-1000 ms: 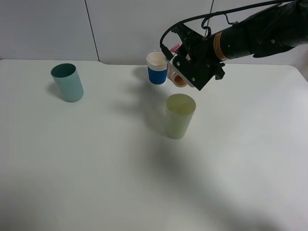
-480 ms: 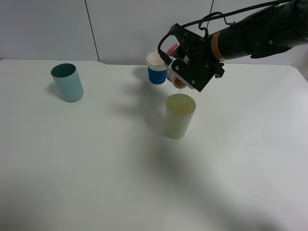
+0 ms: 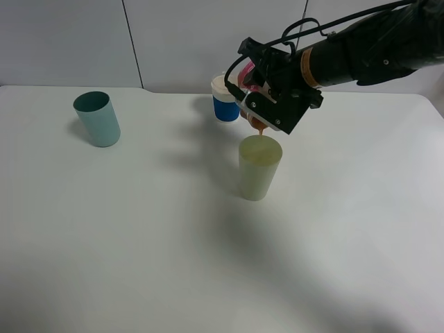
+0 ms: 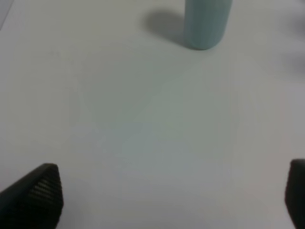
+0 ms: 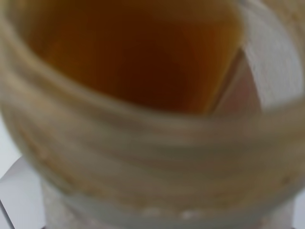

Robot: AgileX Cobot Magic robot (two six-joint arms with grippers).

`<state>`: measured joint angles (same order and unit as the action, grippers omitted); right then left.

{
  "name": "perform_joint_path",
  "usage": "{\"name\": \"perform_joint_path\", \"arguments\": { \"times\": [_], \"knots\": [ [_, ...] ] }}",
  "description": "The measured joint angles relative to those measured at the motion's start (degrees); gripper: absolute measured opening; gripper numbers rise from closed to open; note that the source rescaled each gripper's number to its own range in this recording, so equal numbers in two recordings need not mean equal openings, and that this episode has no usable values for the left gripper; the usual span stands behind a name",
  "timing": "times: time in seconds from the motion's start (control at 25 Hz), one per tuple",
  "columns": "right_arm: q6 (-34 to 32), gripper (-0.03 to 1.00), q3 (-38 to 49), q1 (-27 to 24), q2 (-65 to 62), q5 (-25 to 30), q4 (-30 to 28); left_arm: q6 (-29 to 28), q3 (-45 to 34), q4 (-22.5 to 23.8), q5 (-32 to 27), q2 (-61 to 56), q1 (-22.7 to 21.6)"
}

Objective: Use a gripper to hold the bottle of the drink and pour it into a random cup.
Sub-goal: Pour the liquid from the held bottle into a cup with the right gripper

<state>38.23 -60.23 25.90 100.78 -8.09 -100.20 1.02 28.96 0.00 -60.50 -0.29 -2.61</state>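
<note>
above the pale yellow-green cup point(image 3: 260, 168) on the desk point(image 3: 139, 236), the right tool point(image 3: 267, 104) grips the drink bottle point(image 3: 255, 122), tipped mouth-down; a thin brown stream point(image 3: 260, 132) drops into the cup. just behind stands a white cup with blue band point(image 3: 225, 98). the left tool point(image 4: 164, 195), jaws spread wide, hangs over the desk near the teal tumbler point(image 4: 205, 21).

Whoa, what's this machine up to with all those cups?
The robot's right hand is gripping a small bottle and tipping it mouth-down above the pale yellow-green cup. A thin brown stream is running from the bottle into that cup, so the pour is under way. The teal cup and the white cup with a blue band stand aside on the white table. The left hand is open over bare table, holding nothing.
</note>
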Motion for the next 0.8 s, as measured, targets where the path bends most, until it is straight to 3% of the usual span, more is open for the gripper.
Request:
{"name": "perform_joint_path", "arguments": {
  "times": [0.8],
  "knots": [
    [1.8, 0.02, 0.0, 0.3, 0.0, 0.4, 0.0, 0.0, 0.0, 0.0, 0.1, 0.0, 0.0]
  ]
}}
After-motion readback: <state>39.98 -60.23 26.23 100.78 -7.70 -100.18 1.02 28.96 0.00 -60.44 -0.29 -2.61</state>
